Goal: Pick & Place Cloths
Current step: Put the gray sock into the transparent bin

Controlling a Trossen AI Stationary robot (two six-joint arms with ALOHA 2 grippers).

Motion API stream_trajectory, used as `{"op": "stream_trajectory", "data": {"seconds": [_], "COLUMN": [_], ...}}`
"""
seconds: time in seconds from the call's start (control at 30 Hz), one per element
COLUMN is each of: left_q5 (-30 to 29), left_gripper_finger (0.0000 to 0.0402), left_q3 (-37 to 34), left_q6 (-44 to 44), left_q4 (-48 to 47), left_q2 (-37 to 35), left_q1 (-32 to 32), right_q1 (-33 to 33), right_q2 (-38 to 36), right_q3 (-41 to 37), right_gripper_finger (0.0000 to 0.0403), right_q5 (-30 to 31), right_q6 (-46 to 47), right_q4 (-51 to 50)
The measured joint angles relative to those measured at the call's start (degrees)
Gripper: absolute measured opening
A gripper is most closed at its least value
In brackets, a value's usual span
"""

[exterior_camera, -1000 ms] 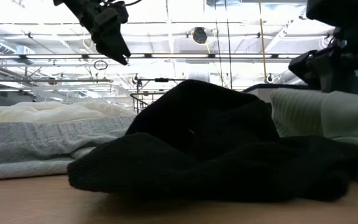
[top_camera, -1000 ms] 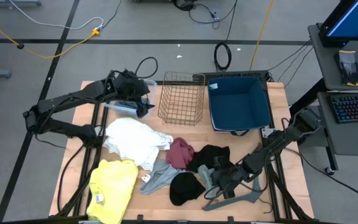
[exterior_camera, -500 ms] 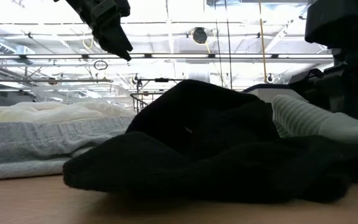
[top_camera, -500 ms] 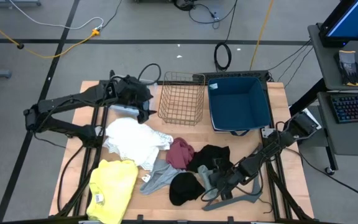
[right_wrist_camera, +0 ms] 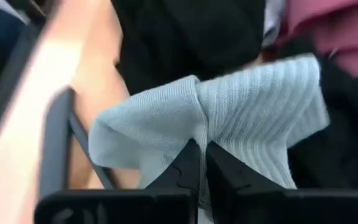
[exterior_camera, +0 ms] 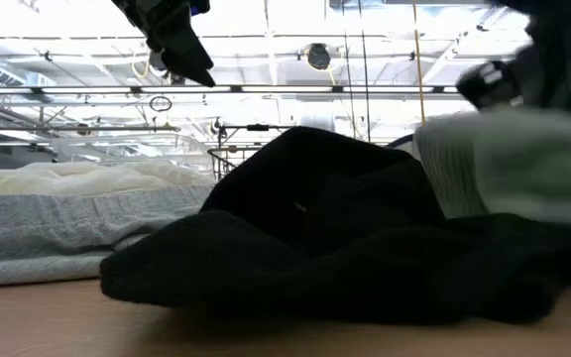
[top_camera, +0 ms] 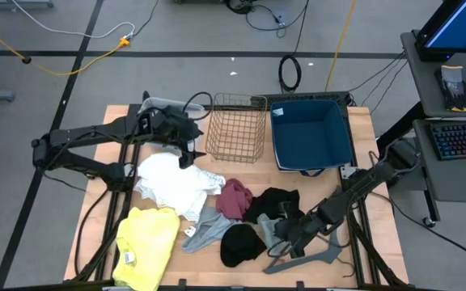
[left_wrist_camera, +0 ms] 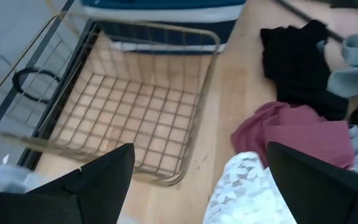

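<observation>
With the wire basket [top_camera: 236, 127] and blue bin [top_camera: 312, 132] both empty and every cloth on the worktop [top_camera: 362, 133], sorting has barely begun: the right end effector [right_wrist_camera: 197, 163] pinches the ribbed pale grey cloth [right_wrist_camera: 253, 115] beside the black pile [top_camera: 275, 202], while the left end effector [top_camera: 186, 139] hovers wide open near the basket.

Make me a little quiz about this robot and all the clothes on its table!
1. True or false: the right gripper is pinching the ribbed grey cloth.
2. Which container sits next to the wire basket? A) red bucket B) blue bin C) cardboard box
3. Fill in: the left gripper is open above the ___ cloth.

Key: 1 true; 2 B; 3 white.
</observation>
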Motion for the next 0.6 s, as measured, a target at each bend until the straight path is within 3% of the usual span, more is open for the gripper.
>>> {"op": "stream_trajectory", "data": {"seconds": [0.23, 0.6], "left_q5": [0.08, 1.13], "left_gripper_finger": [0.0365, 0.0365], "left_q3": [0.00, 0.00], "left_q6": [-0.96, -0.79], "left_q4": [4.38, 12.69], "left_q2": [0.00, 0.00], "left_q1": [-4.85, -10.91], "right_q1": [0.01, -0.71], "right_q2": [-9.65, -20.61], "right_q3": [0.00, 0.00], "right_gripper_finger": [0.0002, 0.0001], "right_q5": [4.17, 10.72], "right_q6": [-4.22, -21.23], "right_q4": [3.51, 15.05]}}
